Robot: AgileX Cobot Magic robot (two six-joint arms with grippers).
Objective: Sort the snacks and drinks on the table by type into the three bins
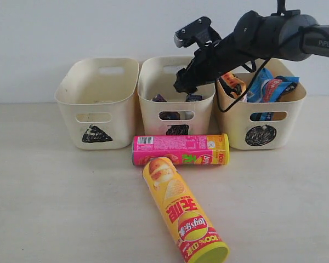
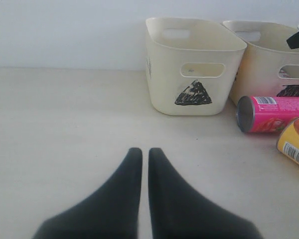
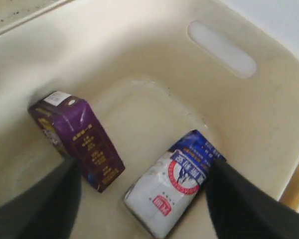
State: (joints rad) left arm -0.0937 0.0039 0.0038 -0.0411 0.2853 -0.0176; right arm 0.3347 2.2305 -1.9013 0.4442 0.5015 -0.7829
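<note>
The pink chip tube (image 1: 181, 149) lies on its side on the table (image 1: 55, 197) in front of the middle bin. Nearer the front, the yellow chip tube (image 1: 183, 216) lies at a slant, lime-green lid at the front. My right gripper (image 1: 186, 82) hangs open over the square-marked bin (image 1: 153, 123). In the right wrist view this gripper (image 3: 144, 169) spreads wide above a dark purple box (image 3: 82, 142) and a white-and-blue carton (image 3: 174, 184) lying on the bin floor. My left gripper (image 2: 145, 152) is shut, empty, well above bare table, well short of the triangle bin (image 2: 169, 74).
The triangle-marked bin (image 1: 71, 109) at the left looks empty. The circle-marked bin (image 1: 236, 126) at the right holds blue packets (image 1: 271, 87) and an orange-brown packet (image 1: 233, 83). The pink tube (image 2: 274, 113) and yellow tube (image 2: 295, 144) also show in the left wrist view.
</note>
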